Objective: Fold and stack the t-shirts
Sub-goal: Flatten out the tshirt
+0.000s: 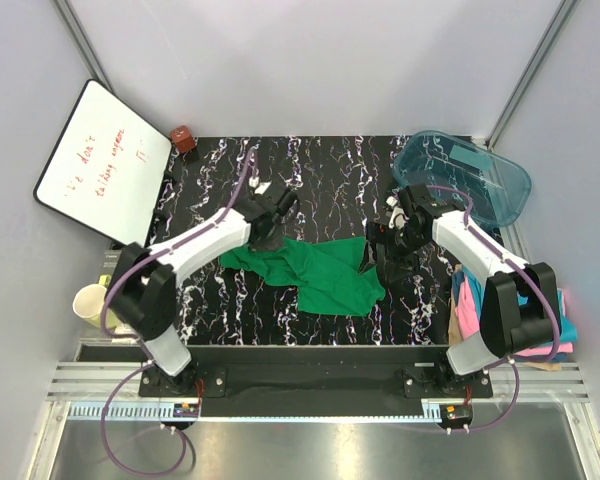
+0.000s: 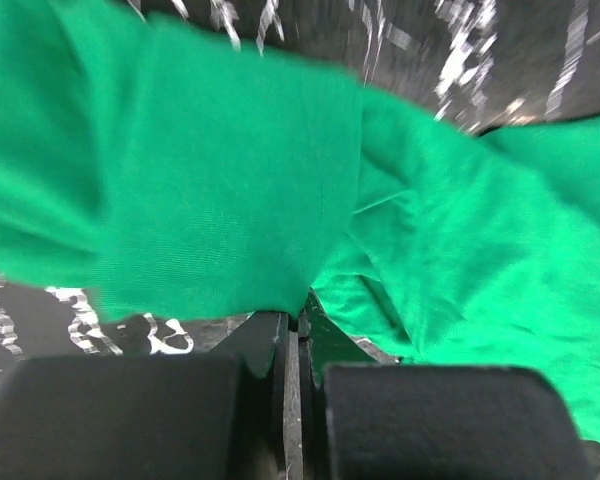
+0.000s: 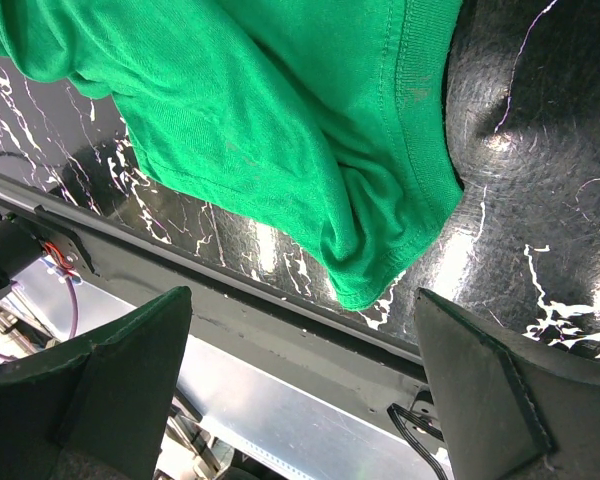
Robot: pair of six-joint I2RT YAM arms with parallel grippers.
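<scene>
A bright green t-shirt (image 1: 320,272) lies crumpled and partly spread on the black marbled table (image 1: 320,170). My left gripper (image 1: 268,240) sits at the shirt's upper left edge. In the left wrist view its jaws (image 2: 302,315) are shut, pinching the cloth's edge (image 2: 230,200) at their tips. My right gripper (image 1: 382,240) hovers open over the shirt's right side. The right wrist view shows its fingers (image 3: 130,350) wide apart above a hemmed corner of the green shirt (image 3: 360,230), not touching it. Pink (image 1: 470,305), teal (image 1: 566,330) and tan (image 1: 455,325) t-shirts lie piled at the right.
A clear teal plastic tub (image 1: 465,175) stands at the back right. A whiteboard (image 1: 105,160) leans at the left, with a small reddish-brown object (image 1: 183,138) by the back edge. A cup (image 1: 90,300) sits near the left arm's base. The table's front rail (image 3: 280,300) lies below the right gripper.
</scene>
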